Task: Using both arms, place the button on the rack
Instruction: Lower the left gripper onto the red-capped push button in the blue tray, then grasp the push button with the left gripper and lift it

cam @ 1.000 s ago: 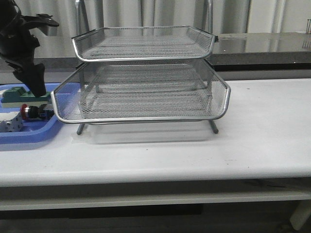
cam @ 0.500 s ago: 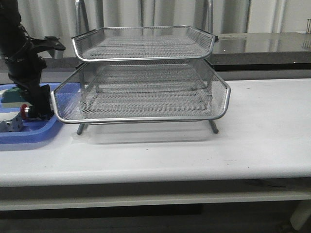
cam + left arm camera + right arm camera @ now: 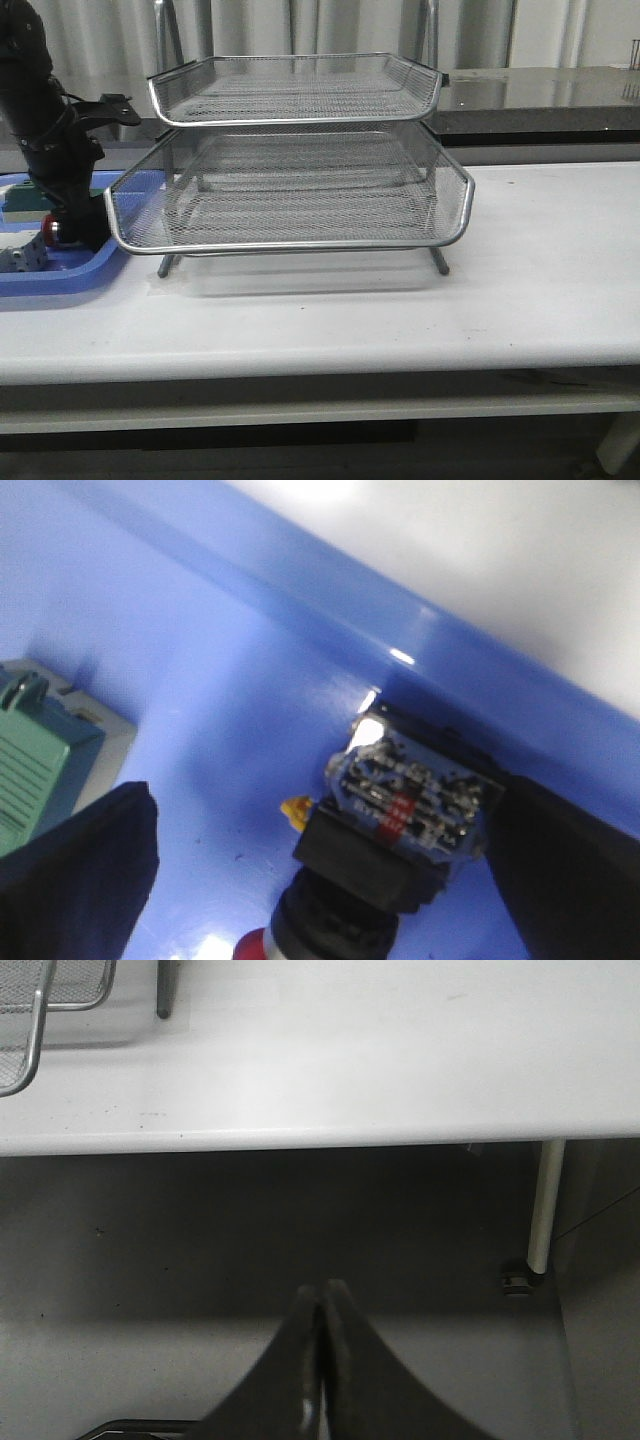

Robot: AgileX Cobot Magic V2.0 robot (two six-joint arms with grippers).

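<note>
The button (image 3: pixel 400 825) lies on its side in a blue tray (image 3: pixel 200 650), blue rear block up, red cap at the frame's edge. My left gripper (image 3: pixel 320 870) is open and straddles it: one finger (image 3: pixel 70 865) stands well clear, the other finger (image 3: pixel 570 870) is close against the blue block. In the front view the left arm reaches down into the tray, and only the button's red cap (image 3: pixel 47 229) shows beside the gripper (image 3: pixel 78 228). The silver wire-mesh rack (image 3: pixel 300 190) stands mid-table. My right gripper (image 3: pixel 320 1360) is shut and empty, held high out past the table's front edge.
A green block (image 3: pixel 30 770) lies in the same tray, and a white part (image 3: pixel 20 258) sits near its front rim (image 3: pixel 60 275). The rack's corner (image 3: pixel 30 1020) and one leg (image 3: pixel 165 990) show in the right wrist view. A table leg (image 3: pixel 542 1205) stands below.
The left arm has come down and shifted right into the blue tray, so its fingers now straddle the button. The right arm shows no movement in the front view.
</note>
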